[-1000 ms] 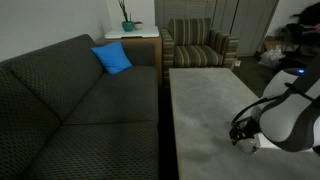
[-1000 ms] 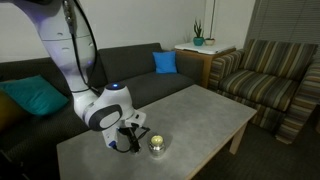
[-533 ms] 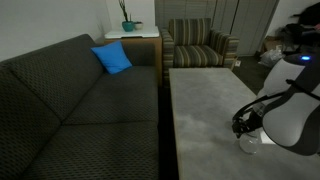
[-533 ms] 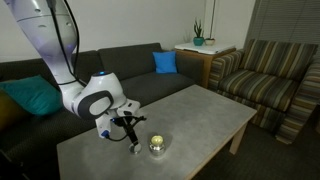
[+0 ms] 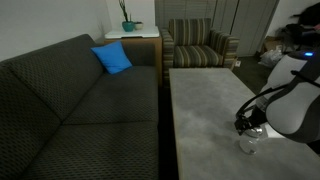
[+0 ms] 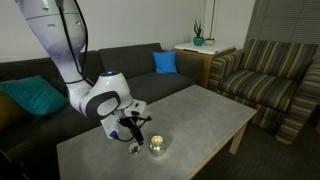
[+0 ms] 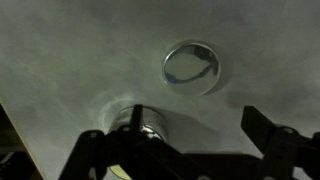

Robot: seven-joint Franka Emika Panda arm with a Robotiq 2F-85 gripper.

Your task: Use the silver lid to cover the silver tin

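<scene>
The silver tin [image 6: 158, 146] stands low and shiny on the grey table [image 6: 200, 115]. In the wrist view the tin [image 7: 146, 127] sits just beside and partly under one finger. The silver lid [image 7: 195, 67] lies flat on the tabletop farther out, apart from the tin. My gripper [image 7: 200, 130] hovers over the table with its jaws wide open and nothing between them. In both exterior views the gripper [image 6: 133, 133] [image 5: 244, 127] hangs a little above the surface, close beside the tin.
A dark sofa [image 5: 80, 100] with a blue cushion [image 5: 112, 58] runs along one long side of the table. A striped armchair [image 6: 270, 85] and a side table with a plant [image 6: 198, 42] stand past the far end. The table edge is close to the gripper.
The gripper has risen slightly and shifted a little towards the tin. Its jaws stayed open; the tin and lid have not moved.
</scene>
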